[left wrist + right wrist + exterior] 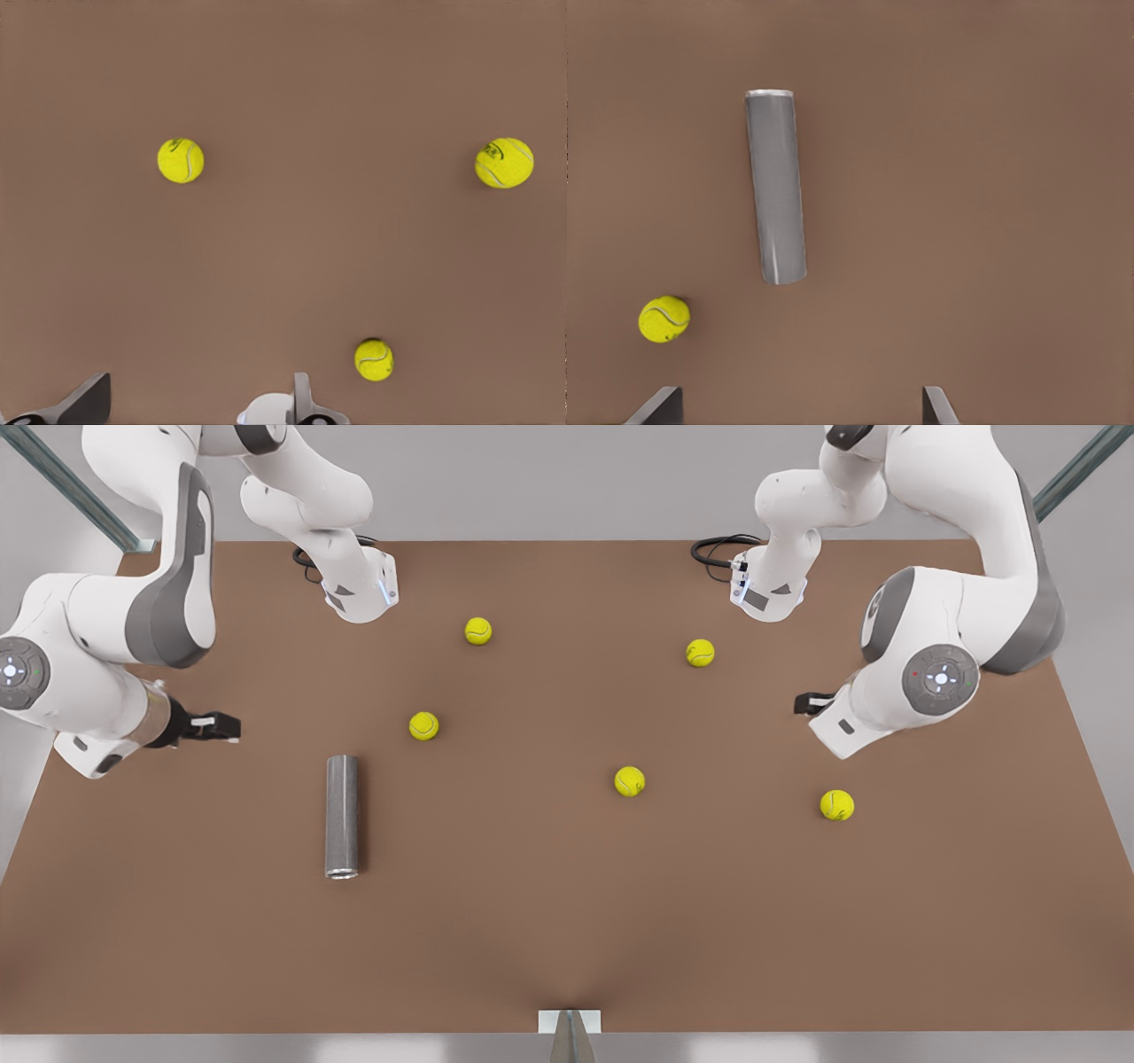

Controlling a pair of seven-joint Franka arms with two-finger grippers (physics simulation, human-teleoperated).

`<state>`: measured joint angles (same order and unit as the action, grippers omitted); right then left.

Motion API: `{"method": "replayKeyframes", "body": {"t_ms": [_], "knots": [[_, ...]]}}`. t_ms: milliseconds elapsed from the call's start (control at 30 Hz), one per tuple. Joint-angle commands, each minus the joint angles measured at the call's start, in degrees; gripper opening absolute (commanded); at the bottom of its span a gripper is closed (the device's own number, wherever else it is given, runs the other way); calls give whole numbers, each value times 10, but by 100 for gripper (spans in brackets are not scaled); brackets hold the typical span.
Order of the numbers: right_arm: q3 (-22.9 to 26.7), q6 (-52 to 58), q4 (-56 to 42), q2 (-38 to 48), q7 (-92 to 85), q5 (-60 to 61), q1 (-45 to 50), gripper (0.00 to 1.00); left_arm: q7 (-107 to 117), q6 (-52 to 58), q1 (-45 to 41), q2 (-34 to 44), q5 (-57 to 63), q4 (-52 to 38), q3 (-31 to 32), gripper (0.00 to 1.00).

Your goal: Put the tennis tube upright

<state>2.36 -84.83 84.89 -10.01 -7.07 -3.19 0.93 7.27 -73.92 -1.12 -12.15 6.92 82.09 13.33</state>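
The tennis tube (342, 815) is a dark grey cylinder lying flat on the brown table (567, 921) towards the front view's left, its lighter rim facing the near edge. The right wrist view has the tennis tube (776, 188) lying ahead of my right gripper (799, 405), whose fingers are spread open and hold nothing. In the front view my right gripper (220, 727) hovers at the left, apart from the tube and farther back than it. At the front view's right my left gripper (808, 702) waits above the table. The left wrist view shows the left gripper (195, 403) open and holding nothing.
Several yellow-green tennis balls are scattered on the table, one (423, 726) close to the tube's far end and one (836, 804) near the left gripper. The arm bases (359, 589) stand at the back edge with cables (718, 549). A metal bracket (570, 1020) sits at the near edge.
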Motion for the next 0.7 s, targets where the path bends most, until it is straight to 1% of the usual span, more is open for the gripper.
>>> {"method": "replayKeyframes", "body": {"t_ms": [0,67,133,167,233,267,333,433,500,667], "knots": [[0,-58,1,3,-51,0,0,100,-45,-86,-5,5,-22,10,-11,100],[-1,-60,6,-9,-52,-1,5,100,-45,-81,-5,3,-23,10,-11,100],[-4,-130,66,-26,-52,2,14,100,-45,-78,-5,4,-23,10,-11,100],[-6,-188,105,-31,-51,2,16,100,-45,-78,-5,3,-23,10,-11,100],[-7,-231,127,-47,-45,11,28,100,-47,-75,-4,5,-23,10,-25,100],[-7,-266,141,-60,-45,16,28,100,-46,-57,-4,5,-23,10,-25,100],[-7,-324,174,-65,-44,20,33,100,-44,-57,-5,3,-23,10,-25,100],[-7,-363,203,-84,-44,20,41,100,-44,-55,-7,-3,-25,11,-24,100],[-7,-396,227,-103,-44,20,54,100,-43,-54,-6,-3,-47,11,-25,100],[-7,-423,225,-142,-46,21,61,100,-42,-54,-6,-4,-47,11,-25,100]]}}
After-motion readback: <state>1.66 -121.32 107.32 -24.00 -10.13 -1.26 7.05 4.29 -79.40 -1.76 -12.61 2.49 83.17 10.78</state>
